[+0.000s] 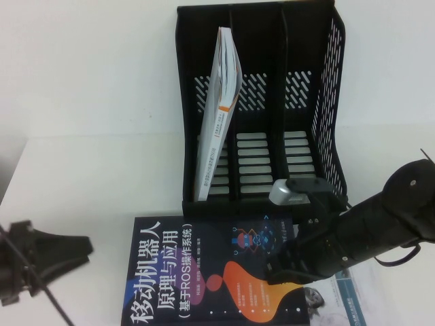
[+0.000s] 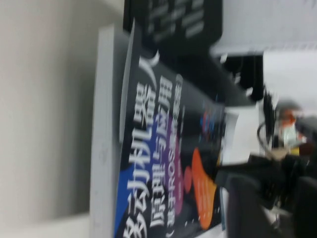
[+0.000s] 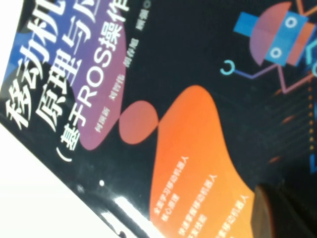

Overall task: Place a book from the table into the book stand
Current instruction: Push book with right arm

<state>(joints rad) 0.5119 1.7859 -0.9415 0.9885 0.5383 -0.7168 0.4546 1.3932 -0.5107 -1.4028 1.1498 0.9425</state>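
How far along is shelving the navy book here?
Early. The navy book lies flat on the table, and the book stand holds only a white book in its left compartment. The right claw is over the cover; the left claw is moving and opening beside. Gripping, lifting and slotting remain.

book [image 1: 204,272] cover with white title 移动机器人原理与应用, subtitle (基于ROS操作系统)

My right arm reached in low from the right side, forearm angled toward the centre, wrist camera housing riding on top. The right end effector [image 1: 282,268] sat at the arm's forward tip, pointed down and to the left; I could not make out its finger spacing. The left end effector [image 1: 47,251] was moving at the near left corner, pointing right, its arm barely in shot.
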